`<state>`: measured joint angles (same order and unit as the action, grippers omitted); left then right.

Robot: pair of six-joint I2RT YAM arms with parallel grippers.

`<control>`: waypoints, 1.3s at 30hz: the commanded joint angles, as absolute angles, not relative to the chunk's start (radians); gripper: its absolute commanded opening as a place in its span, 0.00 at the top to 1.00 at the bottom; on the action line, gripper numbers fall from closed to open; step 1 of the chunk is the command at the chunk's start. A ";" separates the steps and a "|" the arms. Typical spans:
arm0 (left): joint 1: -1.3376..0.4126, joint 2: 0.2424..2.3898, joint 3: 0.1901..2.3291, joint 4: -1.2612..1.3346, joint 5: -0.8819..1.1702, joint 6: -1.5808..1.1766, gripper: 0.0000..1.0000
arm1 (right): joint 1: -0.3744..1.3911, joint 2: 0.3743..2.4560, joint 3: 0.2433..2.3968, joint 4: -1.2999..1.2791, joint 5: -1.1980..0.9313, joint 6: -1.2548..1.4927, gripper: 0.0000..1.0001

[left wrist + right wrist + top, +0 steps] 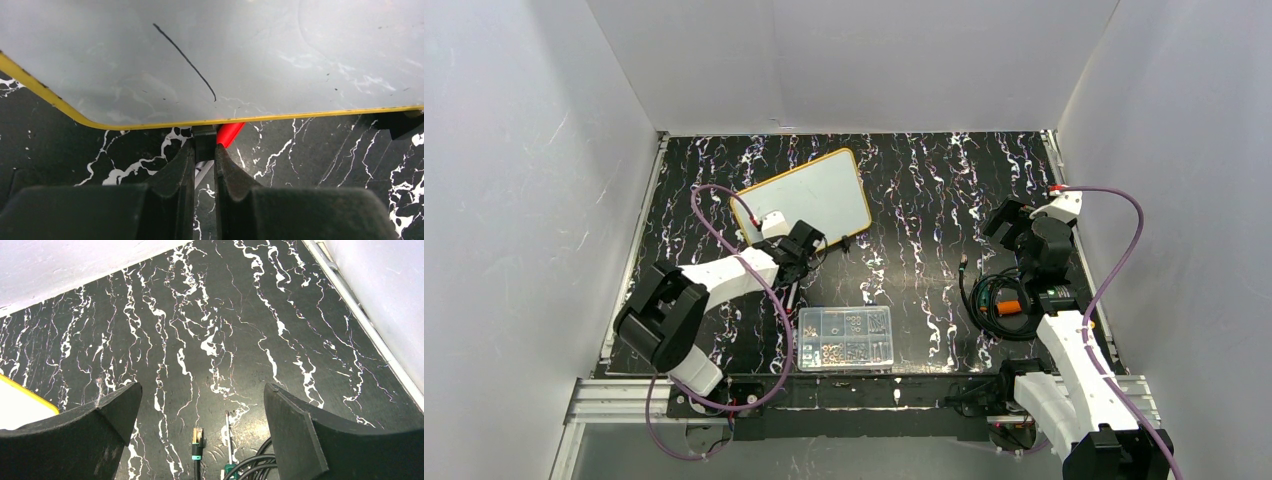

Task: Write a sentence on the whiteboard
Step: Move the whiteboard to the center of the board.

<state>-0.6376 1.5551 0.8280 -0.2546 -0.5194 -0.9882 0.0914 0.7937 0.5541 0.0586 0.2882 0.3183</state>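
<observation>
Since the yellow-rimmed white rectangular whiteboard (pixel 809 190) at eleven o'clock shows only one dark stroke (pixel 185 57), writing looks barely begun. The left gripper (pixel 204 147) pinches its fingers narrow on what seems a black clip (pixel 230 134) at the board's six o'clock edge, and the right gripper (pixel 201 390) holds its fingers wide and empty. Next, I reckon, the left gripper must let go and take up a marker.

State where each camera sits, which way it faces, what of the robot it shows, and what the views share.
Top external: above and behind the bases, looking down on the table; both arms show.
Left wrist: on the left arm, facing the whiteboard edge; left gripper shut on a black clip.
Right wrist: low, facing the far right corner; open right gripper.
Shared: the whiteboard's yellow rim shows in all three.
</observation>
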 commanded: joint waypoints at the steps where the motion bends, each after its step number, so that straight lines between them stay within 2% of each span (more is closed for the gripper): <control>1: -0.681 1.570 0.851 -0.299 -0.504 -1.051 1.00 | 0.089 0.788 0.561 0.094 0.294 0.316 0.00; 3: -0.685 1.556 0.850 -0.311 -0.504 -1.039 1.00 | 0.089 0.788 0.561 0.094 0.293 0.316 0.00; 10: -0.688 1.432 0.809 -0.317 -0.507 -0.910 0.72 | 0.089 0.793 0.560 0.095 0.292 0.316 0.00; 16: -0.688 1.395 0.791 -0.336 -0.485 -0.841 0.61 | 0.089 0.799 0.561 0.096 0.290 0.315 0.00; 30: -0.694 1.532 0.795 -0.327 -0.411 -0.724 0.61 | 0.089 0.799 0.562 0.093 0.292 0.314 0.00; 33: -0.704 1.557 0.792 -0.331 -0.406 -0.727 0.74 | 0.089 0.799 0.561 0.093 0.293 0.314 0.00; 39: -0.726 1.583 0.818 -0.335 -0.383 -0.685 0.79 | 0.089 0.805 0.560 0.095 0.293 0.314 0.00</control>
